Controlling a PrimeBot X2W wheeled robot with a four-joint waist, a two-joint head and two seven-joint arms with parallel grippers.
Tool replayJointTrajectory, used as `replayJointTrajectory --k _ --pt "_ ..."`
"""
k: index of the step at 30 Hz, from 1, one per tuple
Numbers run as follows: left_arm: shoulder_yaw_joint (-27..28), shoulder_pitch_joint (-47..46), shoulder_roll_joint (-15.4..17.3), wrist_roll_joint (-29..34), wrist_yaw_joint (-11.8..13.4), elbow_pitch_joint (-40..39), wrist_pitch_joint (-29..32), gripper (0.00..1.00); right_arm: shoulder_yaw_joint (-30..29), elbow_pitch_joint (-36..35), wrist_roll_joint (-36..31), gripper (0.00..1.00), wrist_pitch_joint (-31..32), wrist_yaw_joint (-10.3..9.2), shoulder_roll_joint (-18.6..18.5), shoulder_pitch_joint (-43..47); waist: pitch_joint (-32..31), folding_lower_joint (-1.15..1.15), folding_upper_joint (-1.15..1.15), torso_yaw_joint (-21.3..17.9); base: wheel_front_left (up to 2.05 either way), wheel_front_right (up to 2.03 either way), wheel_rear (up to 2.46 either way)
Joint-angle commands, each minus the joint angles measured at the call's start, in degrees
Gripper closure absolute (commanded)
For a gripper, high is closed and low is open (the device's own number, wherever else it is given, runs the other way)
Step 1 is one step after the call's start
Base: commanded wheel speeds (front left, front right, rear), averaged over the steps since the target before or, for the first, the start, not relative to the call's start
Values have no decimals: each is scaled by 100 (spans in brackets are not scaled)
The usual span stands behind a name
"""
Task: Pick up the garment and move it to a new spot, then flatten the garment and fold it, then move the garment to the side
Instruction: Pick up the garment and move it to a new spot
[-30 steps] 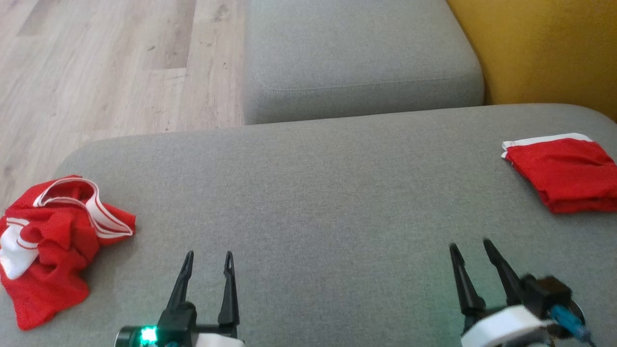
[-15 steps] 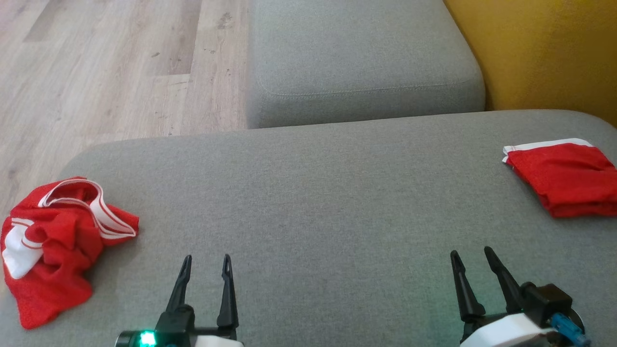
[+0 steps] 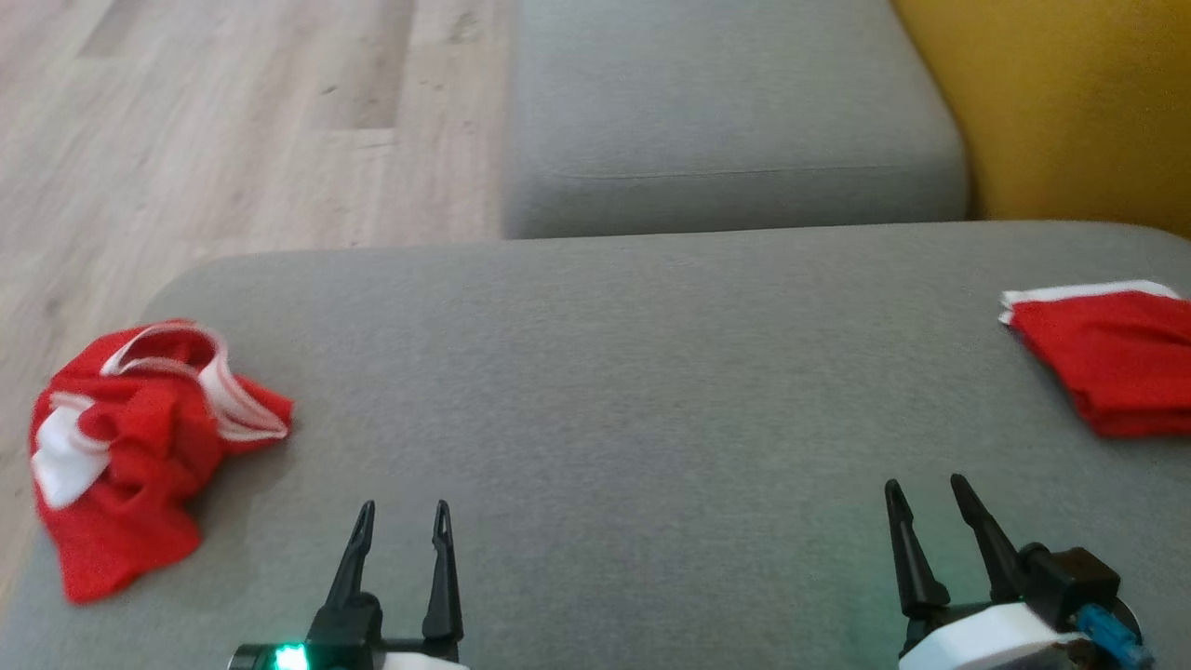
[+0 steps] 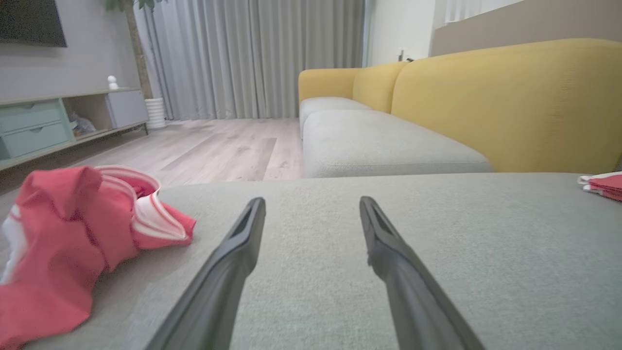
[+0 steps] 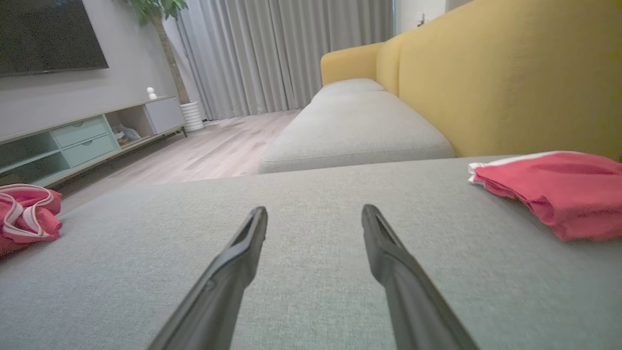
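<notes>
Here, the left gripper [image 3: 403, 510] at the lower left of the head view has its two dark fingers spread and empty, and so does the right gripper [image 3: 926, 484] at the lower right. Both hover over the grey fabric sofa cushion [image 3: 605, 372]. The crumpled red garment with white stripes [image 3: 130, 437] lies at the left edge, and a folded red cloth [image 3: 1107, 363] at the right edge.

A count, kind by kind.
Two red garments: one crumpled garment [image 3: 140, 447], one folded garment [image 3: 1107, 363]. Two grippers, left gripper [image 3: 404, 507] and right gripper [image 3: 924, 482], with two dark fingers [image 3: 351, 558] each. Three grey seat cushions: near cushion [image 3: 605, 372], middle cushion [image 3: 726, 93], farthest cushion [image 4: 325, 103].
</notes>
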Motion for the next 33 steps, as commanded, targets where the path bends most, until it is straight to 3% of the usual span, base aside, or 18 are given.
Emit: replayJointTrajectory --k 1,10,16,20,25,29,33 --pt "150 -285 -7 62 15 -129 -29 0 92 -167 -24 0 -62 39 12 -214 51 0 0 288 0 0 0" --pt "421 -331 -4 252 10 -78 -29 0 118 -187 -50 0 -62 39 111 -407 329 0 0 1529 0 0 0" --pt "779 -325 18 314 42 -216 -29 0 131 -185 -85 0 -62 39 135 -573 555 0 0 2040 0 0 0" --pt "945 -416 75 373 45 -325 -29 0 129 -188 -101 0 -62 39 100 -606 680 0 0 2137 0 0 0" --pt "1161 -1038 393 522 -106 -510 -29 0 141 -224 -146 0 -62 39 -108 -642 1016 0 0 2119 0 0 0" --pt "1225 -2212 727 646 -346 -439 -29 0 131 -369 -228 0 -62 39 -526 -888 1699 0 0 1986 0 0 0" --pt "1173 -3741 1029 773 -587 460 242 0 125 -499 -265 0 -62 39 -1015 -1179 2293 0 0 1798 0 0 0"
